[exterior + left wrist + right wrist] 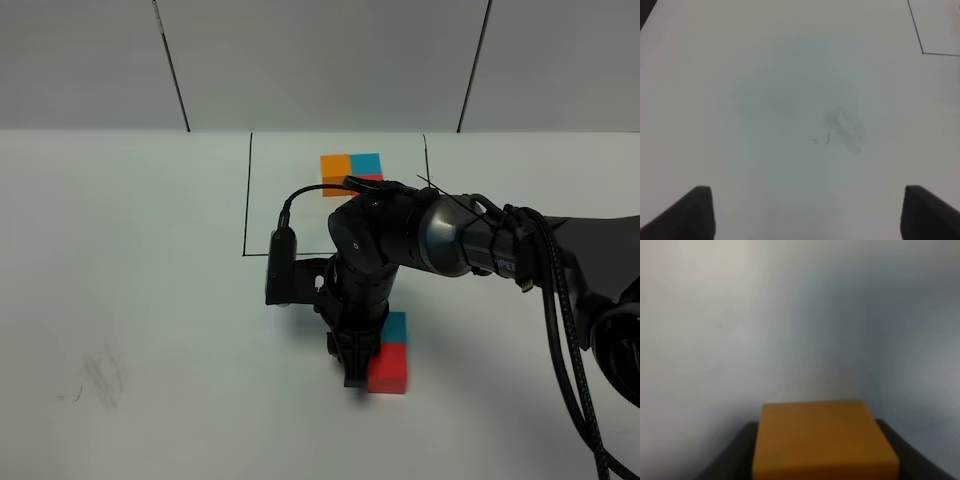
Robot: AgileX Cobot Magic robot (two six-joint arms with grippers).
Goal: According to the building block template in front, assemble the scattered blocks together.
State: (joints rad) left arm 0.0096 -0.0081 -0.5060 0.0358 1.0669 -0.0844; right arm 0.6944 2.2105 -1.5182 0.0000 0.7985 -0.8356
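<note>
Red block (388, 370) lies nearest the front edge of the white surface (120, 300), touching the teal block (396, 326) just behind it. Right pincer (355, 378) stands just beside the red block, its arm reaching across the middle. Behind, toward the far edge, the building block template (352, 168) sits inside a thin black-line rectangle (246, 195). Wide bare surface spreads toward the left edge.

From the left wrist, the left pincer (807, 212) hangs released, fingertips (697, 210) well apart above bare surface with faint smudges (842, 129).

From the right wrist, the orange block (822, 440) sits between the dark jaws, grasped.
</note>
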